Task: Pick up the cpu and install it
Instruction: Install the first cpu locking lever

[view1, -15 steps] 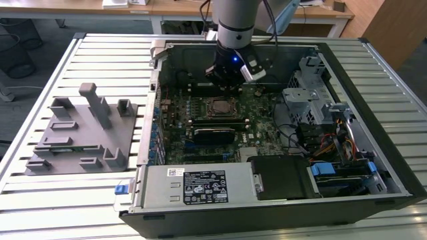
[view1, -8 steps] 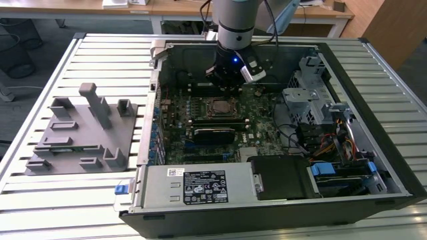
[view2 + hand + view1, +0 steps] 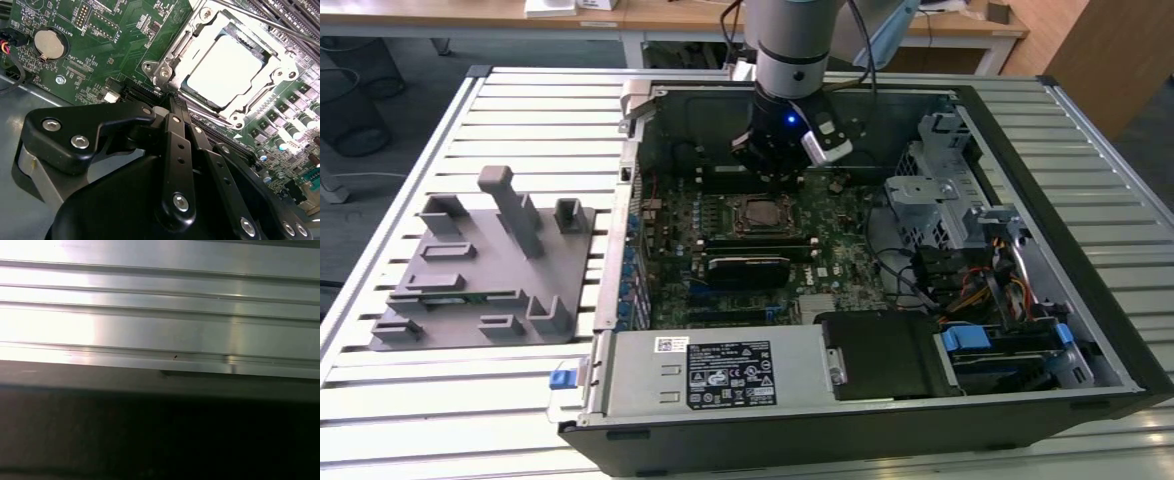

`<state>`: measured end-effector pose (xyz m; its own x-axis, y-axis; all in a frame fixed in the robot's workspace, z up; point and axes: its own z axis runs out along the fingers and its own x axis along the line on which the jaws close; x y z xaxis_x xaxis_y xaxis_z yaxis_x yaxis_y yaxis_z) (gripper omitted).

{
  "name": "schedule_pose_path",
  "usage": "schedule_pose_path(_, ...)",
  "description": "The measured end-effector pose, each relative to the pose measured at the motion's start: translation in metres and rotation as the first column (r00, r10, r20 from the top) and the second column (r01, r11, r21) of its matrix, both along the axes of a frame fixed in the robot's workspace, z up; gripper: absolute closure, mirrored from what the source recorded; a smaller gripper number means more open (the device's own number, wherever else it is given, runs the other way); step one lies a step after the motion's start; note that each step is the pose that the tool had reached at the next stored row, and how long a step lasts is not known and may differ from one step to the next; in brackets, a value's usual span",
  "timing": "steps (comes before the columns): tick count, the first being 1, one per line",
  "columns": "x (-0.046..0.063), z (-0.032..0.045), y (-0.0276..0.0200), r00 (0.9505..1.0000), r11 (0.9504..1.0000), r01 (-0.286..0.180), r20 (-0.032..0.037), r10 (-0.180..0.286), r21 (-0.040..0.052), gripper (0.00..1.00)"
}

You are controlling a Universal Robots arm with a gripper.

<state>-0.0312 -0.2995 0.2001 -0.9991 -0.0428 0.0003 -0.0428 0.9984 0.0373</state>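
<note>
The cpu (image 3: 227, 67) lies flat in the motherboard's socket, its pale silver top showing inside the metal socket frame (image 3: 170, 50). In the exterior view the cpu (image 3: 761, 213) sits mid-board inside the open computer case (image 3: 1067, 150). My gripper (image 3: 781, 178) hangs just behind the socket, low over the board. In the second wrist view the gripper (image 3: 170, 99) has its black fingers (image 3: 181, 131) drawn together at the tip by the socket frame's corner, and I see nothing between them.
A grey moulded parts holder (image 3: 474, 265) lies on the slatted metal table (image 3: 160, 315) at the exterior view's left. Inside the case are a power supply (image 3: 707, 372), a black box (image 3: 887, 352), a drive cage (image 3: 941, 190) and cables. A coin battery (image 3: 50, 42) sits on the board.
</note>
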Motion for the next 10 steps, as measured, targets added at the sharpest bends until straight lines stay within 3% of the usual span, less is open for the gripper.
schedule_pose_path(6,0.0008,-0.0021,0.0,1.0,1.0,0.0,-0.008,0.0,-0.0029,0.89)
schedule_pose_path(10,0.0008,-0.0014,0.0,1.0,1.0,0.0,-0.0089,0.0,-0.003,0.89)
